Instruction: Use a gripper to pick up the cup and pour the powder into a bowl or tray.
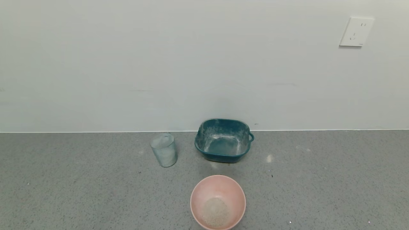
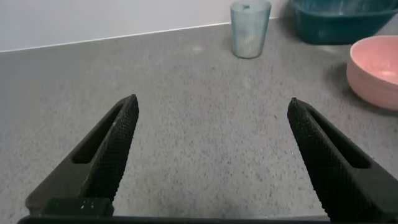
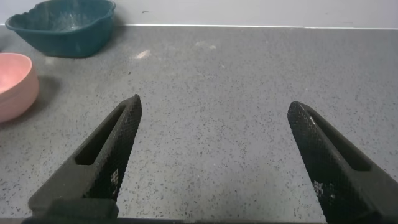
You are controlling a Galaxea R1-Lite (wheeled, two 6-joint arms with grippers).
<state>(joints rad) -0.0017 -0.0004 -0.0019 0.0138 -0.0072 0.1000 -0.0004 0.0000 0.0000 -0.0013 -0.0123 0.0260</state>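
Observation:
The clear ribbed cup (image 1: 164, 149) stands upright on the grey counter, left of the teal tray; it also shows in the left wrist view (image 2: 250, 27). The pale pink bowl (image 1: 204, 188) sits near the front edge and holds a small heap of whitish powder (image 1: 216, 211); it also shows in the left wrist view (image 2: 375, 68) and the right wrist view (image 3: 13, 84). Neither arm shows in the head view. My left gripper (image 2: 212, 106) is open and empty over bare counter, well short of the cup. My right gripper (image 3: 212, 106) is open and empty over bare counter, right of the bowl.
A square teal tray (image 1: 204, 134) with a small side handle and dusty inside stands by the wall behind the bowl. It also shows in the right wrist view (image 3: 62, 28). A wall socket (image 1: 356, 32) is at the upper right. Grey counter stretches left and right.

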